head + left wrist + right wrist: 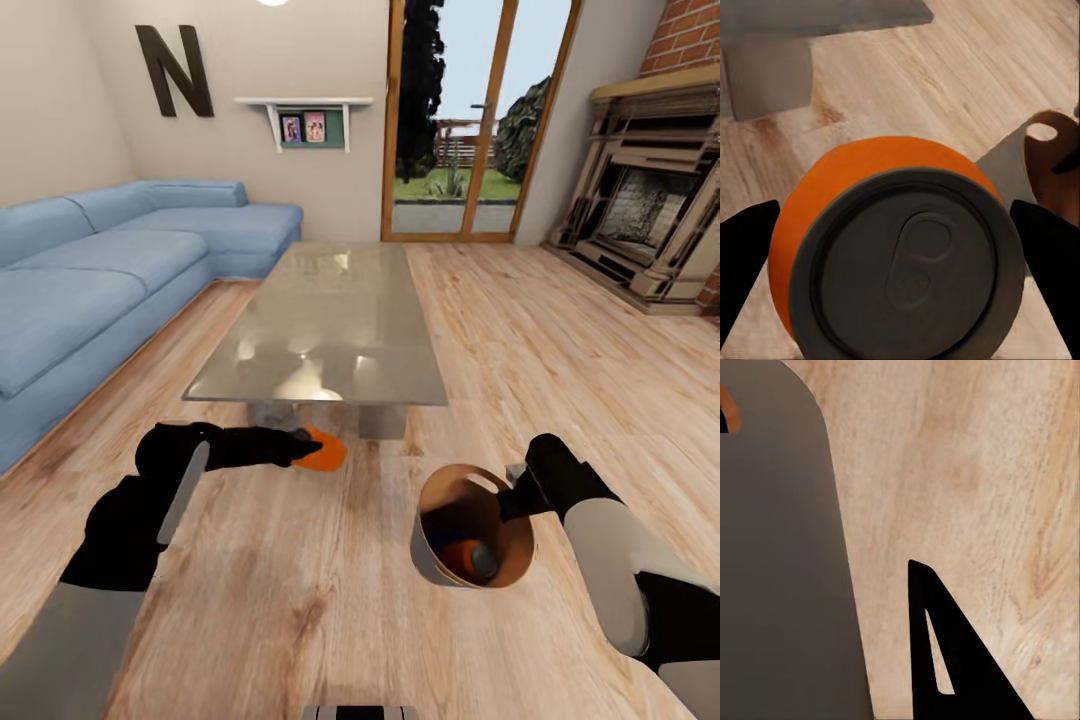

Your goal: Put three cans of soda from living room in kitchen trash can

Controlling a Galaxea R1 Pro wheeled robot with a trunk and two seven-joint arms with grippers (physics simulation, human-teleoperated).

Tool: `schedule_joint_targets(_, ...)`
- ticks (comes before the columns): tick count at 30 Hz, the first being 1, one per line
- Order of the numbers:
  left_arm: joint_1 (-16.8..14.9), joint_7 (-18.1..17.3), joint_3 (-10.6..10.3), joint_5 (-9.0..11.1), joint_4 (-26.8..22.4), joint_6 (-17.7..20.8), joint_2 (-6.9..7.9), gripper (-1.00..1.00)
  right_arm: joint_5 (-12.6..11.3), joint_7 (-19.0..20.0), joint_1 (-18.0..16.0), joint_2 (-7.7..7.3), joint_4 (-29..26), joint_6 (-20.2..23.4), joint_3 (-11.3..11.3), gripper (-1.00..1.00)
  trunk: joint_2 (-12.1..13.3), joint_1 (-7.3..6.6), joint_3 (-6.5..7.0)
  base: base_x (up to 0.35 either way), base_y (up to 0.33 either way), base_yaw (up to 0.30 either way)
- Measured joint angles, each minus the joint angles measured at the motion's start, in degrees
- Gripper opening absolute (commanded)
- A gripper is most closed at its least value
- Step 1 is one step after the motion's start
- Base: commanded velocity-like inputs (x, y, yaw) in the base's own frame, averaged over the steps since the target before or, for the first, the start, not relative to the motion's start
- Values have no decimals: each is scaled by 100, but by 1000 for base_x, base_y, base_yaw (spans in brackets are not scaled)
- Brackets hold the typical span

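My left gripper [318,448] is shut on an orange can of soda [326,450], held low over the wood floor just in front of the glass table. In the left wrist view the can [900,255] shows its grey top, with a black finger [742,255] on each side. The tash can [430,560], brown inside with a thin grey wall, hangs tilted at the right; my right gripper [512,490] is shut on its rim. Another orange can [455,555] lies inside it. The right wrist view shows the bin's grey wall [780,585] beside one black finger [960,667].
The glass-topped low table [330,320] stands straight ahead. A long blue corner sofa [100,270] lines the left wall under a dark letter N [175,70]. A fireplace [650,220] is at the right and glass doors [470,120] at the back. Wood floor surrounds both arms.
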Motion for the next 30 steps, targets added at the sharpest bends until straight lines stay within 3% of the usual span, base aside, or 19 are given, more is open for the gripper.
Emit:
schedule_joint_targets(3, -463, -655, -14, -48, -20, 158, 30, -100, -147, -6, 1, 134, -15, 36, 14, -100, 4, -8, 67, 0, 0, 0)
schedule_joint_targets(8, -1113, -1388, -35, -86, 113, 158, 33, -100, 12, -25, 2, 292, -8, -10, 42, -100, 147, -88, 162, 0, 0, 0)
schedule_joint_targets(10, -1508, -1967, -39, -79, 434, 158, 33, -100, -33, -45, 3, 374, -6, 7, 61, -100, 228, -132, 199, 0, 0, 0)
schedule_joint_targets(12, -1803, -2314, -47, -107, 747, 158, 17, -100, -120, -46, 4, 413, -6, 34, 145, -100, 229, -132, 199, 0, 0, 0)
schedule_joint_targets(16, -2135, -2601, -95, -135, 1130, 158, -14, -100, 60, -63, 4, 556, -13, -26, 373, -100, 229, -132, 198, 0, 0, 0)
schedule_joint_targets(20, -2233, -2687, -368, -148, 1261, 158, -38, -100, -122, -84, 3, 691, -18, 34, 453, -100, 229, -132, 198, 0, 0, 0)
schedule_joint_targets(25, -2254, -2993, -665, -126, 1289, 158, -25, -100, 16, -91, -1, 754, -23, -8, 493, -100, 229, -132, 198, 0, 0, 0)
schedule_joint_targets(27, -2257, -3277, -915, -136, 1290, 158, -21, -100, 2, -92, -3, 780, -23, -4, 498, -100, 229, -132, 198, 0, 0, 0)
schedule_joint_targets(29, -2258, -3498, -1382, -143, 1289, 158, -11, -100, -18, -93, -4, 839, -24, 5, 515, -100, 229, -132, 198, 0, 0, 0)
schedule_joint_targets(30, -2259, -3530, -1489, -154, 1289, 158, -7, -100, -59, -94, -5, 851, -25, 17, 515, -100, 229, -132, 198, 0, 0, 0)
